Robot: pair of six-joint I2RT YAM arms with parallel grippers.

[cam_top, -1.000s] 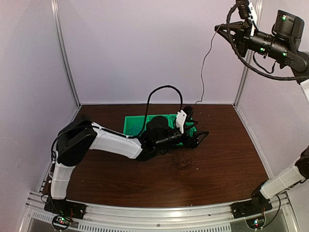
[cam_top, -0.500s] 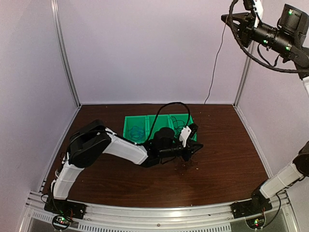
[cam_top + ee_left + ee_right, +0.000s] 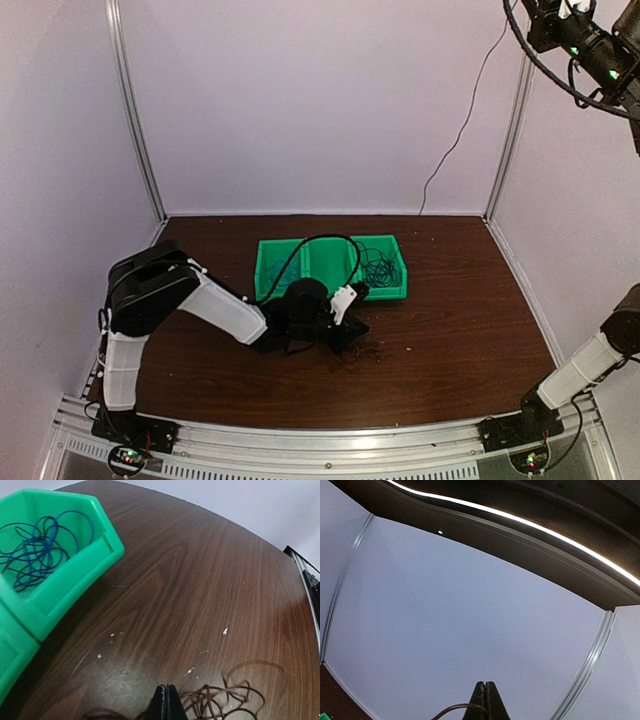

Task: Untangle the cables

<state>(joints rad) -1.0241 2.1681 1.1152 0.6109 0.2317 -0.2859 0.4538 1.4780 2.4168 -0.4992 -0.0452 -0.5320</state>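
Observation:
A loose tangle of thin dark cables point(image 3: 220, 700) lies on the brown table. My left gripper point(image 3: 166, 692) is low over the table, just in front of the green bin point(image 3: 262, 270). Its jaws are shut, and strands of the tangle run into the fingers from both sides. A blue cable point(image 3: 37, 550) lies coiled in the bin's right compartment point(image 3: 378, 265). My right gripper point(image 3: 485, 684) is raised high at the top right and is shut on one thin cable point(image 3: 455, 711). In the top view that cable point(image 3: 460, 130) hangs down along the back wall to the table.
The green bin point(image 3: 75, 575) has three compartments and sits mid-table behind the left arm point(image 3: 220, 305). The thick black arm cable point(image 3: 310, 245) arches over it. The right arm point(image 3: 590, 40) is up by the right corner post. White walls close the back and sides.
The left gripper has shut at the tangle and pulled back towards the near left, low over the table. The right arm has risen up and to the right, drawing its cable with it.

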